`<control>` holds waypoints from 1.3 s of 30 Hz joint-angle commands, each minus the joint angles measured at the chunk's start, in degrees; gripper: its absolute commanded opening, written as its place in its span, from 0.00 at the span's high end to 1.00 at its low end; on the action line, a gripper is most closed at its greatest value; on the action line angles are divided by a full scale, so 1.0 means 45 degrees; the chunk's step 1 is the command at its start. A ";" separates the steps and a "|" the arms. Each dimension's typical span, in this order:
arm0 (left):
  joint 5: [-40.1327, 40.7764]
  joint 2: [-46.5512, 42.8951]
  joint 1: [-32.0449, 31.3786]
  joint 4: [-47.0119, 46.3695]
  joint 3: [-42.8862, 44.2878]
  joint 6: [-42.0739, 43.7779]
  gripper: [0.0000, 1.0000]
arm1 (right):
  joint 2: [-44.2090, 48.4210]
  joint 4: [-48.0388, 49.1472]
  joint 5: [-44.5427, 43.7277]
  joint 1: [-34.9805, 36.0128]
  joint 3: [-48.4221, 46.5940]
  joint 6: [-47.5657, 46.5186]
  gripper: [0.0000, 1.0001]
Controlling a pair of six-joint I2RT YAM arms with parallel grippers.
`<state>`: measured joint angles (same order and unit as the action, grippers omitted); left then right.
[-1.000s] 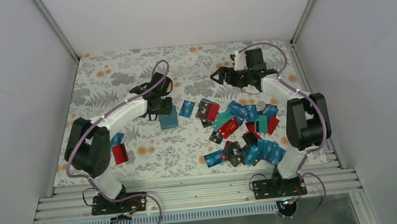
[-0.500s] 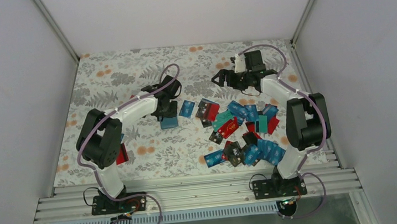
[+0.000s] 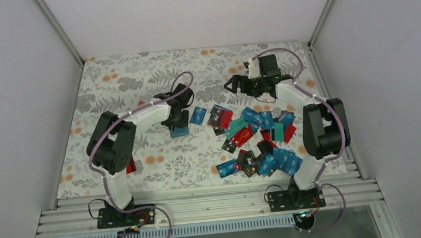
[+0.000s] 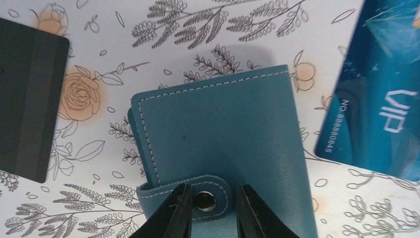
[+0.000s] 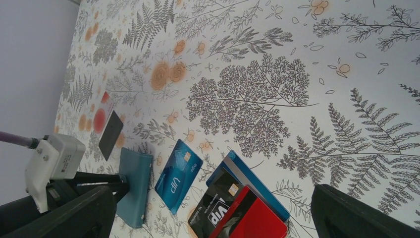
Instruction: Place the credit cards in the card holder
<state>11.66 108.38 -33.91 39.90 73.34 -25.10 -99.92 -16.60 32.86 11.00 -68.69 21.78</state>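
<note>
currently left claw narrowly straddles the snap on the card holder, grip indiscernible; right claw spread wide.

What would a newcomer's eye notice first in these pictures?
A jumble of blue, red and black credit cards litters the right side of the floral table. Left of it lies the closed teal card holder, the left gripper straddling its snap button.

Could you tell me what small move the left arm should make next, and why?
Probably close on the snap tab and peel it up: the card holder lies shut with its strap snapped, and the left gripper straddles that snap. The credit cards cannot go in until it opens.
</note>
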 commanded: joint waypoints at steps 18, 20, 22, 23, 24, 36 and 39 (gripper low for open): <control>0.0119 -0.0641 -0.0134 -0.1641 -0.1651 0.0121 0.98 | -0.0297 -0.0541 -0.0245 0.0548 -0.0062 0.0010 0.01; -0.0377 -0.0958 -0.0159 -0.1971 -0.1863 0.0115 0.98 | -0.0197 -0.0630 -0.0349 0.0695 -0.0040 0.0088 0.01; -0.0836 -0.1246 -0.0213 -0.2164 -0.1998 0.0052 0.98 | -0.0067 -0.0677 -0.0431 0.0855 0.0078 0.0184 0.01; -0.1024 -0.1383 -0.0244 -0.2201 -0.2059 -0.0007 0.98 | 0.0011 -0.0712 -0.0445 0.0938 0.0145 0.0248 0.01; -0.1119 -0.1522 -0.0332 -0.2201 -0.2113 -0.0056 0.98 | 0.0116 -0.0723 -0.0459 0.1066 0.0244 0.0313 0.01; -0.1896 -0.3982 -0.1229 -0.2887 -0.4565 -0.1356 0.98 | 0.2336 -0.0054 -0.0233 0.2422 0.3041 0.0746 0.01; -0.2229 -0.4543 -0.1356 -0.3565 -0.5370 -0.1649 0.98 | 0.2527 0.0125 0.0025 0.2784 0.3598 0.0726 0.01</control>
<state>4.47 91.00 -39.20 27.92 52.99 -29.50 -90.15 -18.20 31.40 21.30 -55.44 24.49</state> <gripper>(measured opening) 0.025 0.990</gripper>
